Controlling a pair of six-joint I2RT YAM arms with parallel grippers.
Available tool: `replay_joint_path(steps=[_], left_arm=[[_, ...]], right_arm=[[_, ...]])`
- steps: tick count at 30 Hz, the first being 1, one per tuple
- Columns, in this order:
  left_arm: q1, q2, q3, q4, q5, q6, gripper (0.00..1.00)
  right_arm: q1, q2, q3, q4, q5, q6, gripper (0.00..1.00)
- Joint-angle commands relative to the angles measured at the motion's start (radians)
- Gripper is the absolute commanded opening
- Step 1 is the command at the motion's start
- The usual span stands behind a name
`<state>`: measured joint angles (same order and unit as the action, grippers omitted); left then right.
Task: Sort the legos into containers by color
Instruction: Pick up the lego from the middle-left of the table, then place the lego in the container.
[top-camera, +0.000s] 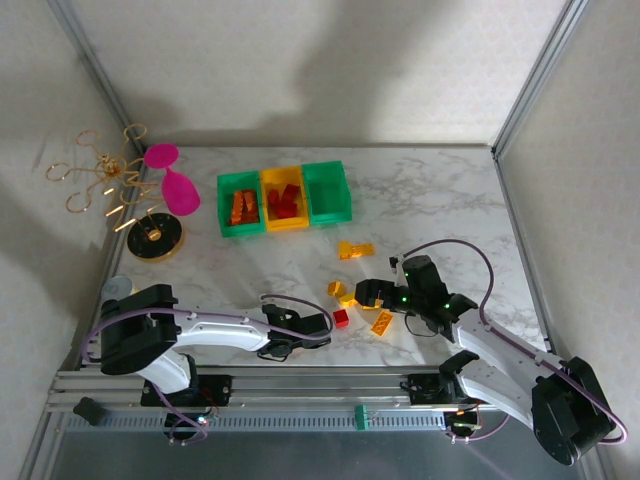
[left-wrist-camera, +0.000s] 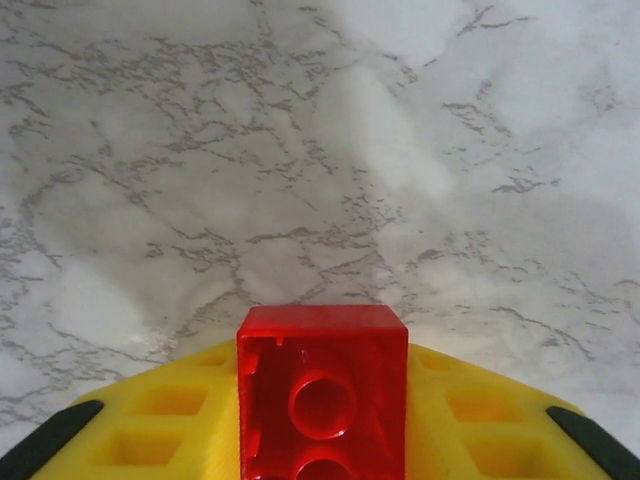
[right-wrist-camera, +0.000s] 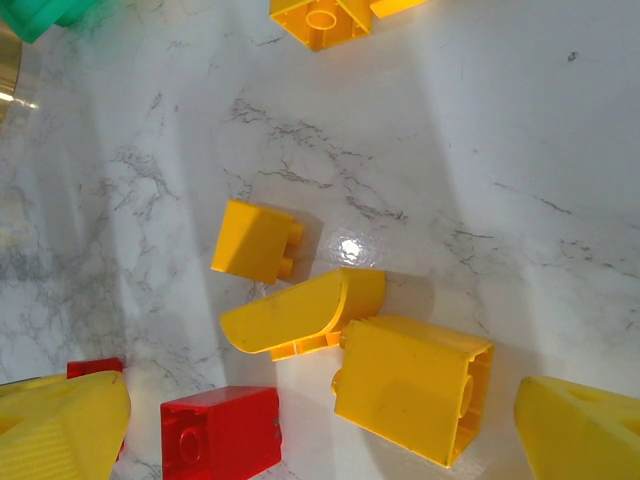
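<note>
The left fingers (left-wrist-camera: 150, 425) are closed on a red brick (left-wrist-camera: 322, 385), which sits clamped between them over the marble bench (left-wrist-camera: 300, 150). I cannot tell whether it is lifted clear. From above, this brick is near the front edge, a little left of the loose pile.

The right fingers (right-wrist-camera: 65, 430) are spread wide and hold nothing. They hang low over a cluster of bricks. A big yellow brick (right-wrist-camera: 415, 385) lies between them, touching a yellow arch (right-wrist-camera: 300, 315). A small yellow brick (right-wrist-camera: 255, 240) lies just past the arch. A loose red brick (right-wrist-camera: 220, 432) lies beside one finger.

Three bins stand side by side at the back. The green bin (top-camera: 223, 200) holds orange bricks (top-camera: 243, 207), and the yellow bin (top-camera: 286, 225) holds red bricks (top-camera: 286, 202). A second green bin (top-camera: 327, 192) is next to the yellow one. Orange pieces (top-camera: 355, 250) lie between the bins and the cluster.
</note>
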<state>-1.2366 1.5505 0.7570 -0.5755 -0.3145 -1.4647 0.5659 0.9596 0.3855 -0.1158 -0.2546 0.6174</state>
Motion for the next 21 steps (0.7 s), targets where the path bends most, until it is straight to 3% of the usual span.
replay_joint_path(steps=[1,5,11,16,21], left_arm=[[0.001,-0.037,0.028,-0.021,-0.053,-0.015,0.29],[0.064,-0.067,0.135,-0.114,-0.143,0.081,0.29],[0.260,-0.046,0.353,-0.134,-0.270,0.331,0.29],[0.420,0.071,0.520,-0.047,-0.287,0.540,0.29],[0.548,0.241,0.702,0.016,-0.293,0.689,0.29]], right_arm=[[0.006,-0.005,0.033,0.002,0.013,-0.004,0.99],[0.006,-0.014,0.072,-0.026,0.053,0.001,0.99],[-0.029,-0.003,0.168,-0.062,0.136,0.029,0.98],[-0.110,0.048,0.230,-0.034,0.076,0.045,0.99],[-0.126,0.103,0.285,-0.003,0.051,0.023,0.98]])
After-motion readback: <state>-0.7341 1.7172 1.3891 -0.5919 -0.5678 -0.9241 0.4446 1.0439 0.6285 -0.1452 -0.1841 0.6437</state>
